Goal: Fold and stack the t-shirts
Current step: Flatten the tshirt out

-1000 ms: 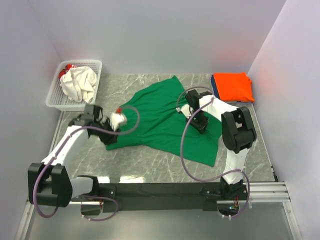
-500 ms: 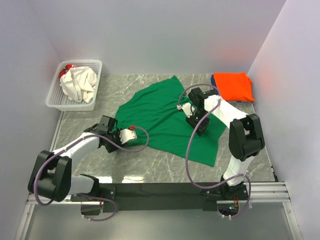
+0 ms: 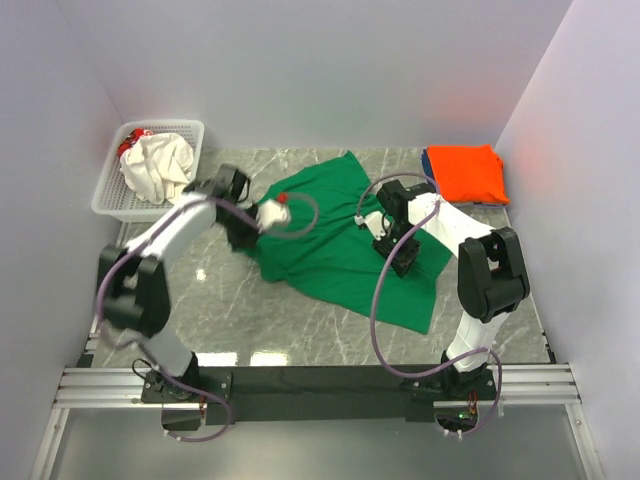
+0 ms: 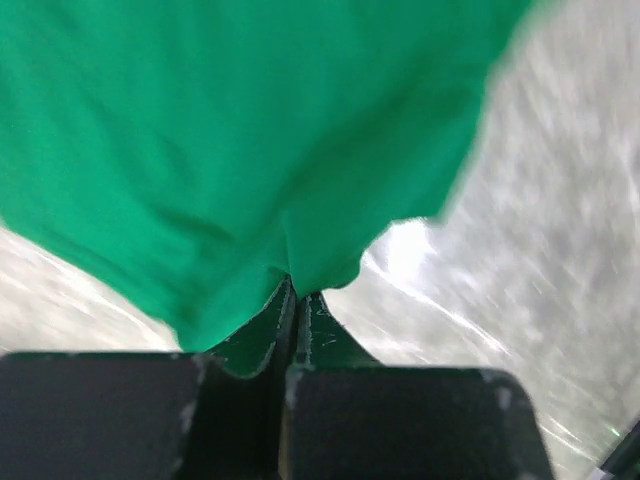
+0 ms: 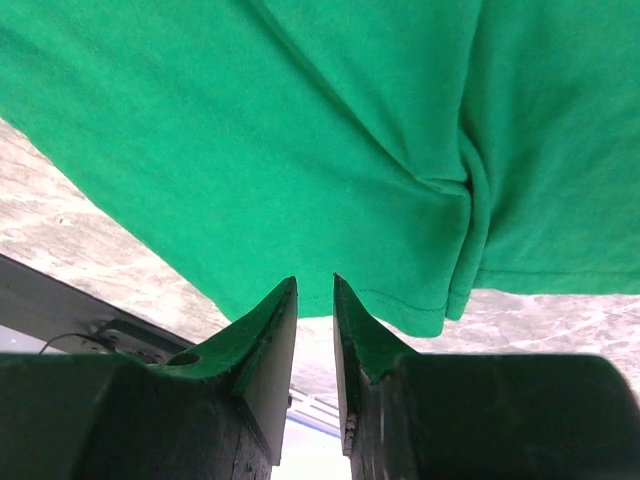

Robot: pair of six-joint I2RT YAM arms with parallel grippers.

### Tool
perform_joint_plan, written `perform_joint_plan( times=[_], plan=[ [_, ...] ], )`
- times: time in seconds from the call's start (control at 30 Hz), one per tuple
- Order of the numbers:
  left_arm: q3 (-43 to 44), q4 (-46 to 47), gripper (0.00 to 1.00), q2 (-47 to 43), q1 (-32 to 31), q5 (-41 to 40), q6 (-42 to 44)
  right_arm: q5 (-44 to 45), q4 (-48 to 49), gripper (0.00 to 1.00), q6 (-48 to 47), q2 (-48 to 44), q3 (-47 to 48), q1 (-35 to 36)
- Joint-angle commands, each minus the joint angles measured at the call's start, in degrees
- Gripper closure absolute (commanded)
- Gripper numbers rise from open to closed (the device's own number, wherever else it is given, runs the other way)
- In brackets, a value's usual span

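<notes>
A dark green t-shirt point(image 3: 340, 250) lies spread and rumpled across the middle of the marble table. My left gripper point(image 3: 250, 240) is at its left edge. In the left wrist view it point(image 4: 295, 295) is shut on a pinch of the green cloth point(image 4: 250, 130), which hangs in front of it. My right gripper point(image 3: 400, 262) is over the shirt's right part. In the right wrist view its jaws point(image 5: 315, 285) stand a narrow gap apart with nothing between them, just short of the shirt's hem point(image 5: 300, 130). A folded orange t-shirt point(image 3: 466, 172) lies on a blue one point(image 3: 428, 165) at the back right.
A white lattice basket point(image 3: 110, 195) at the back left holds a cream-white shirt point(image 3: 158, 168) and something red. Walls close the table on the left, back and right. A metal rail runs along the near edge.
My left gripper has swung from the shirt's near-left corner toward the back, pulling that corner inward with it. The shirt's left side is now narrower. My right gripper has moved a short way across and risen a little.
</notes>
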Motion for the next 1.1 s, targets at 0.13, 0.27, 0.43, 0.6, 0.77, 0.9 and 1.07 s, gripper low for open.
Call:
perform_joint_plan(
  times=[0.13,0.27,0.43,0.6,0.77,0.9,1.07],
  plan=[
    [28.92,-5.08,0.53,25.83,4.04,8.4,-11.13,0.84,0.4,0.72,-0.76,-1.82,-0.91,-0.34],
    [33.53,-2.25,0.43,27.7,8.52,15.57,-16.6,-0.04,-0.04,0.72,-0.32,-2.96,-1.26,-0.34],
    [17.5,4.84,0.4,13.04,9.07,17.54,-12.3,-1.62,-0.39,0.72,0.03,-4.02,-1.79,-0.34],
    [8.4,6.98,0.39,7.48,2.58,13.86,-10.98,-2.77,0.14,0.72,0.38,-2.17,-1.26,-0.43],
    [5.84,11.02,0.37,9.14,-1.83,9.55,-10.71,-2.59,0.14,0.72,0.38,-1.65,-1.43,-0.43],
    [7.07,10.41,0.36,11.87,-4.99,6.82,-8.95,-2.33,0.31,0.72,0.3,-1.82,-2.22,-0.78],
    [7.25,12.07,0.36,14.5,-6.32,2.35,-8.69,-2.24,0.67,0.72,0.12,-2.17,-3.28,-1.13]
  ],
)
